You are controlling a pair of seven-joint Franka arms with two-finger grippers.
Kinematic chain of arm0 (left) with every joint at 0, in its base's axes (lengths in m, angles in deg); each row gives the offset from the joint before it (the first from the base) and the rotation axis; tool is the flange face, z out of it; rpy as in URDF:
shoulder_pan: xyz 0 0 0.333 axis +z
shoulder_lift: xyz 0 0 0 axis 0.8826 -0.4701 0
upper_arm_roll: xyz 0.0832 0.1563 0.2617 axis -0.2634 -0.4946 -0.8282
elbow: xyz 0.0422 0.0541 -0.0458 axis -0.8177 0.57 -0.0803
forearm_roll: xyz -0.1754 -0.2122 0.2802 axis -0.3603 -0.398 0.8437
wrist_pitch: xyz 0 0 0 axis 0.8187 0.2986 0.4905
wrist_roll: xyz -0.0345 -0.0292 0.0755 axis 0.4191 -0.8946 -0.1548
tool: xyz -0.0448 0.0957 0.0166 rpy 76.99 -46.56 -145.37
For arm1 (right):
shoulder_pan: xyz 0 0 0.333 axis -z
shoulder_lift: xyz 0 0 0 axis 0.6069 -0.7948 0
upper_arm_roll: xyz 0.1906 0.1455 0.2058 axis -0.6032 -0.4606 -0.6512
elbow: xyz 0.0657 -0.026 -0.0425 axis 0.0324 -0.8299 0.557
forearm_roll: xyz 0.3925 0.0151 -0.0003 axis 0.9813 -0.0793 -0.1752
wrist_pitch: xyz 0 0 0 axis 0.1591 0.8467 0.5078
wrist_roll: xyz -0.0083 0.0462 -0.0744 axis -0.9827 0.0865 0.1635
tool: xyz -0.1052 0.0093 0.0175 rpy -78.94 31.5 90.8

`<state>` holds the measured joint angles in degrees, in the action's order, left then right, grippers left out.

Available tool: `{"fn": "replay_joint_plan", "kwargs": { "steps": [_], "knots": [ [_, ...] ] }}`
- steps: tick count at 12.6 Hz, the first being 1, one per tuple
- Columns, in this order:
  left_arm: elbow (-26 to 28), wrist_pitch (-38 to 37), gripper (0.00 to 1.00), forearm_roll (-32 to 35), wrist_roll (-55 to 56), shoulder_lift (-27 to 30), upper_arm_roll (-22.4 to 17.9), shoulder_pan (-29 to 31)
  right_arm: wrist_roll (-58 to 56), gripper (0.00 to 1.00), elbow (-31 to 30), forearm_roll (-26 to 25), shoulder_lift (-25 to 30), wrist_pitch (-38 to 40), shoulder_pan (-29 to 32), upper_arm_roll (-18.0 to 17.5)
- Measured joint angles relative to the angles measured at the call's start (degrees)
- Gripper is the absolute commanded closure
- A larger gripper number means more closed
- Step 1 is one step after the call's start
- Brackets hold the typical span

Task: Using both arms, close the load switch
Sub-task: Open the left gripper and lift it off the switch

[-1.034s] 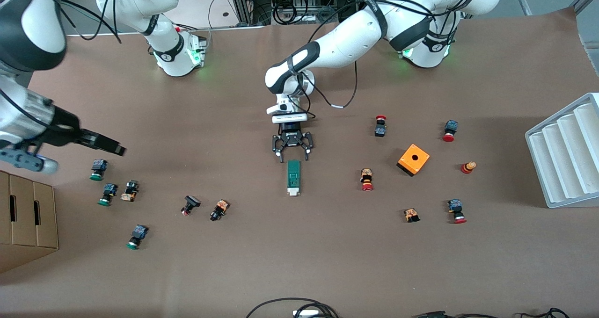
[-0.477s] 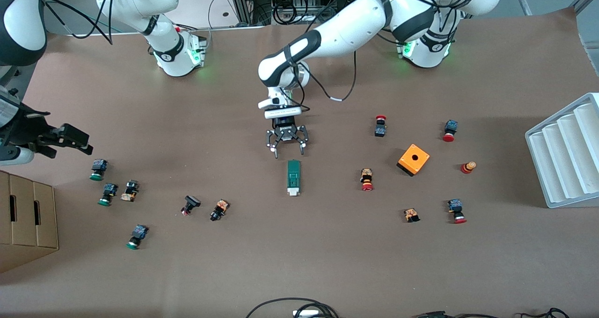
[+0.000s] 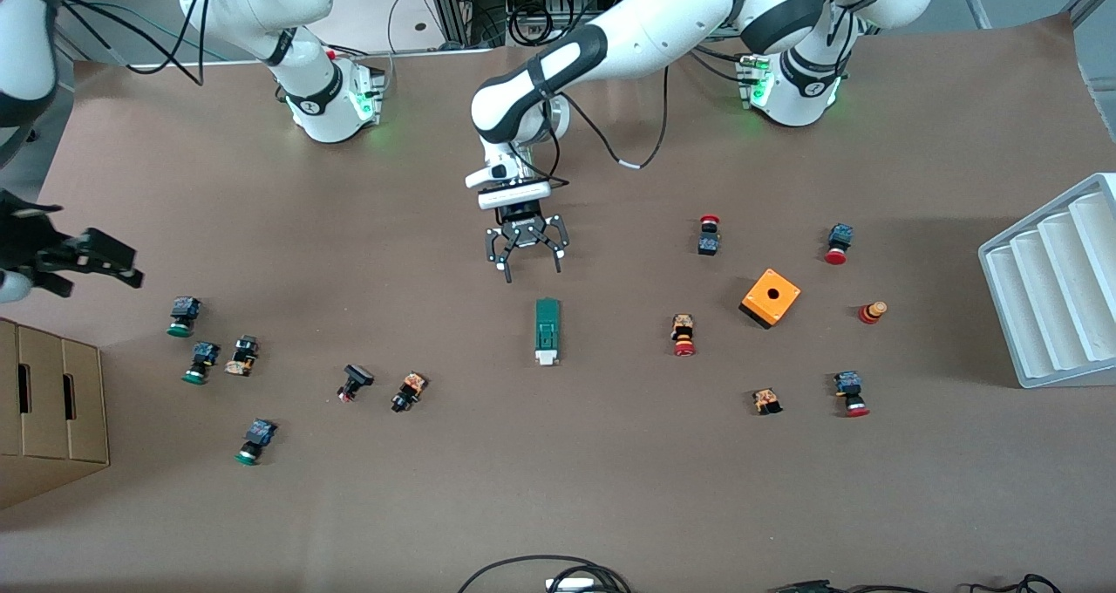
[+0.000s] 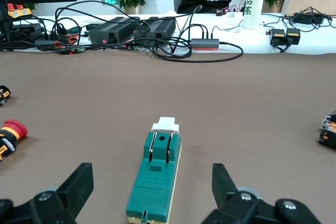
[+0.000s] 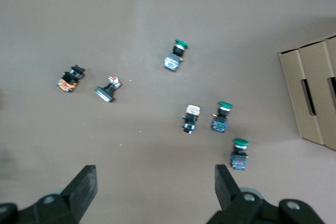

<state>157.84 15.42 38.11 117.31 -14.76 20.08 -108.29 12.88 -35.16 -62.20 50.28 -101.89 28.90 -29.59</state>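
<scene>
Front view, left to right: the right gripper (image 3: 74, 257), black, fingers wide, has pulled back to the left edge, higher than a second ago. At upper middle the left gripper (image 3: 526, 253), fingers wide and holding nothing, has backed up and away from the load switch (image 3: 547, 331). The switch has not moved. It lies flat at the middle of the brown table (image 3: 558, 488), a long green plastic block with a white end at the bottom.
</scene>
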Motion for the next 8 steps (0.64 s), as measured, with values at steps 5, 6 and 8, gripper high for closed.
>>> {"fn": "replay_joint_plan", "kwargs": {
  "steps": [5,6,8],
  "knots": [
    [-0.14,1.14,0.0,-8.03,-10.07,4.39,-0.01,0.11,-1.44,0.0,-0.2,0.12,-0.25,0.0,0.16,1.41],
    [-0.17,1.93,0.0,-9.51,-12.27,5.47,-0.03,0.18,-1.44,0.0,-0.21,0.16,-0.26,0.0,0.17,1.98],
    [-0.21,3.0,0.0,-11.58,-14.99,7.38,-0.1,0.52,-1.48,0.0,-0.21,0.4,-0.25,-0.01,0.18,2.73]
  ]
}}
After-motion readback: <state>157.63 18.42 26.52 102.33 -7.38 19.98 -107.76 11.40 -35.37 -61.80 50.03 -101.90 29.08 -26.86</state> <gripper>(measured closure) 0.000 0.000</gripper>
